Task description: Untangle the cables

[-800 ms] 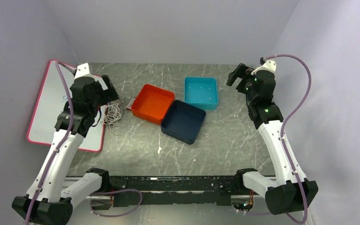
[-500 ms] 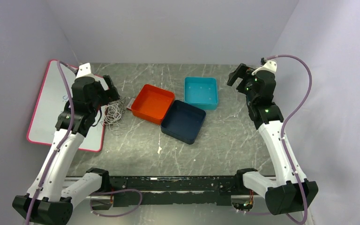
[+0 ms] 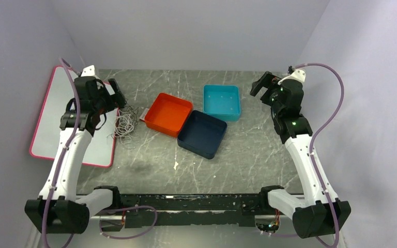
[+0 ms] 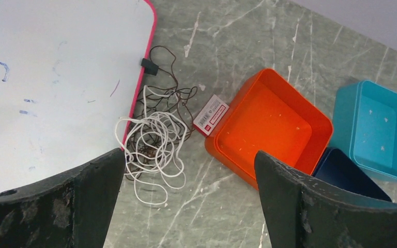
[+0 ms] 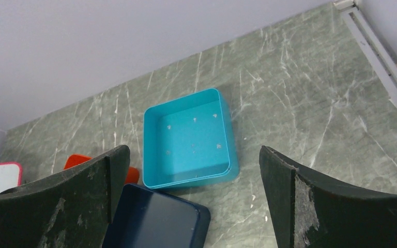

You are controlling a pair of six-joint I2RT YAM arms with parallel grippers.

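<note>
The cables (image 3: 125, 123) lie in one loose tangle on the grey table, at the whiteboard's right edge. In the left wrist view the cables (image 4: 155, 142) show as white loops over thinner dark wire, with a small black plug (image 4: 149, 65) at the far end. My left gripper (image 3: 116, 94) hovers above and just left of the tangle, open and holding nothing (image 4: 188, 160). Far off at the back right, my right gripper (image 3: 260, 83) stands open in the air to the right of the teal tray, empty as well (image 5: 194, 152).
An orange tray (image 3: 168, 113), a teal tray (image 3: 221, 102) and a navy tray (image 3: 202, 133) sit together mid-table, all empty. A small red-and-white card (image 4: 211, 114) lies against the orange tray. A pink-rimmed whiteboard (image 3: 57, 113) covers the left side.
My left arm has swung back and to the left, lowering its gripper a little. The cables and the right arm have stayed where they were.
</note>
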